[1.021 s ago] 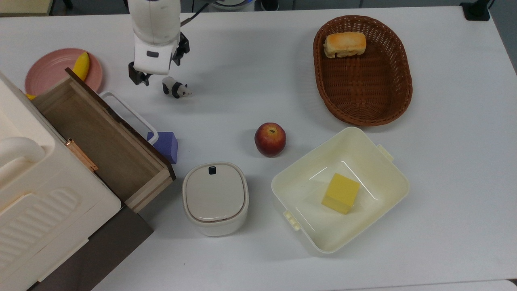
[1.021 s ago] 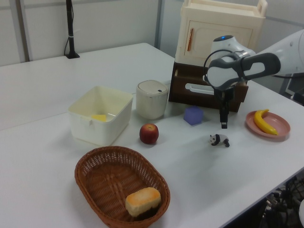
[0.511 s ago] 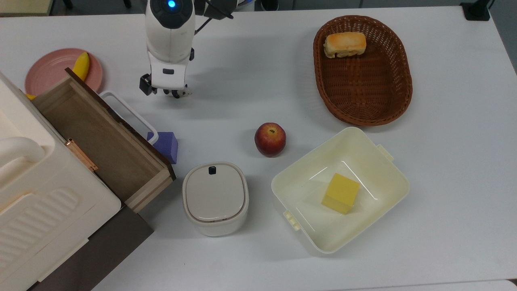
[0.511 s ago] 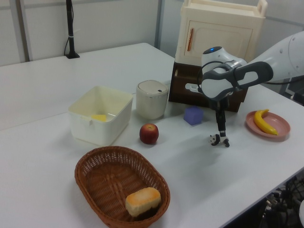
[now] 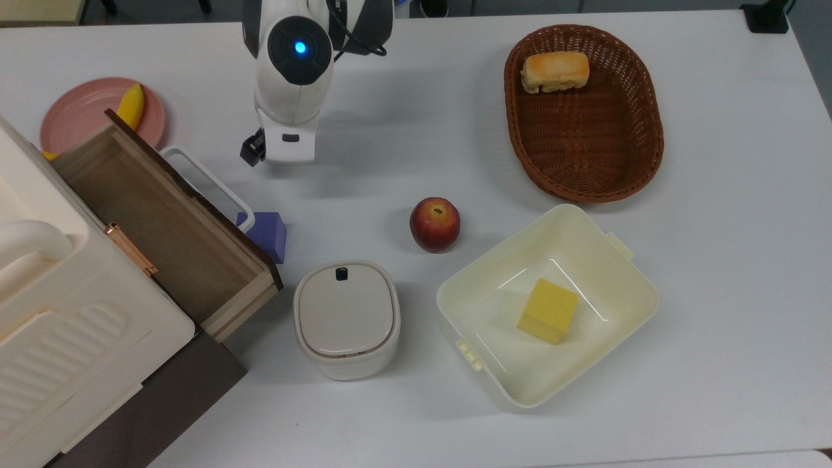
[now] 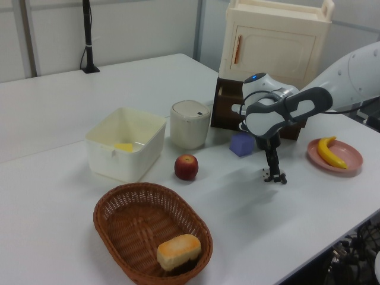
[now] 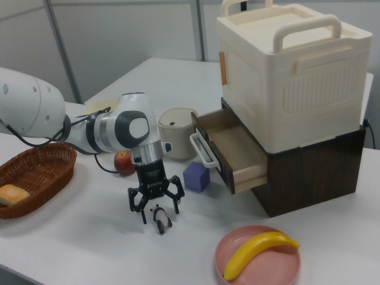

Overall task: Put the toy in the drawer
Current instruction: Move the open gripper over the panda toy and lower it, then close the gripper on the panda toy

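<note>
The pincer [image 7: 155,209] is hanging low over the table [image 7: 71,249] with its two fingers [image 7: 139,209] spread wide and gripping nothing, straddling the toy [image 7: 160,219], which is standing on the table directly beneath it in the right view; in the left view the toy [image 6: 268,175] is peeking out at the fingertips. Judging by its look, the toy is a tiny, hard, very light figurine, probably smooth and a little slippery, so it is likely to tip or skid if one finger is touching it first; the best hold is seeming to be across its rounded body, low down and centred, rather than on the head or legs. Just beyond, toward the right view's right, a purple block [image 7: 196,176] is sitting near the white loop handle of the drawer [image 7: 240,153], which is standing pulled open and waiting. A banana on a pink plate [image 7: 258,256] is lying nearer the camera.
</note>
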